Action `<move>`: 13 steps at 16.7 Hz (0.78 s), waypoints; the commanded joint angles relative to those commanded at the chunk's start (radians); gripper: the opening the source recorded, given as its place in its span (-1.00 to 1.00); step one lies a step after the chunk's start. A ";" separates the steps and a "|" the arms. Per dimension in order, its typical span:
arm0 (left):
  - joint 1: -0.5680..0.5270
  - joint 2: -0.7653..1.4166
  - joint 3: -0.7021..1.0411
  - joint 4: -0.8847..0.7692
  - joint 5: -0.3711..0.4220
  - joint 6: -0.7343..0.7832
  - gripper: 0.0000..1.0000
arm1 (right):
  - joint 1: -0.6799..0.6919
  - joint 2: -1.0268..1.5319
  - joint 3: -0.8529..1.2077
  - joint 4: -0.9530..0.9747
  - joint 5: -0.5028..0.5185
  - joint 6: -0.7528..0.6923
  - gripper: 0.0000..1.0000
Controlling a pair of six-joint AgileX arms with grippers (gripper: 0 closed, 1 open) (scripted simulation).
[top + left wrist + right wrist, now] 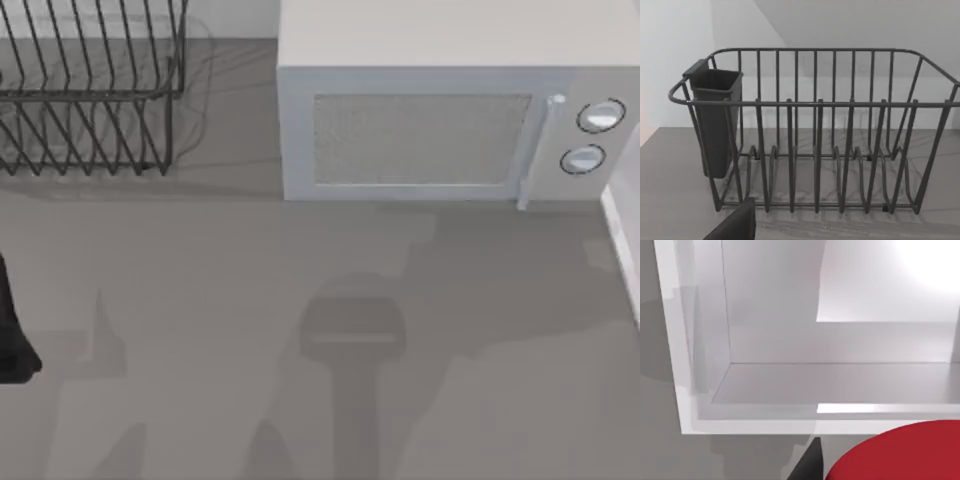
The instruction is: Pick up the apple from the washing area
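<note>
The apple shows in the right wrist view as a smooth red curve close beneath the camera, in front of the white rim of a sink whose pale basin lies beyond it. A dark sliver, seemingly part of the right end effector, sits just beside the apple, but whether its fingers are open, closed or gripping the apple cannot be told.

From above, the grey counter carries a white microwave at the back toward the right, door shut, with two round knobs on its right side. A dark wire rack stands at the back left. The left arm rests at the counter's left edge.

The left wrist view faces the rack, with a dark cup hung on one end. A dark corner of the left end effector pokes in; its fingers cannot be judged.
</note>
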 joint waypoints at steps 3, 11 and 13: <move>0.000 0.000 0.000 0.000 0.000 0.000 1.00 | 0.001 -0.034 0.046 -0.058 0.000 0.000 -1.00; 0.000 0.000 0.000 0.000 0.000 0.000 1.00 | 0.074 -0.021 0.059 -0.062 0.006 0.070 -1.00; 0.000 0.000 0.000 0.000 0.000 0.000 1.00 | 0.173 -0.008 0.077 -0.069 0.012 0.164 -1.00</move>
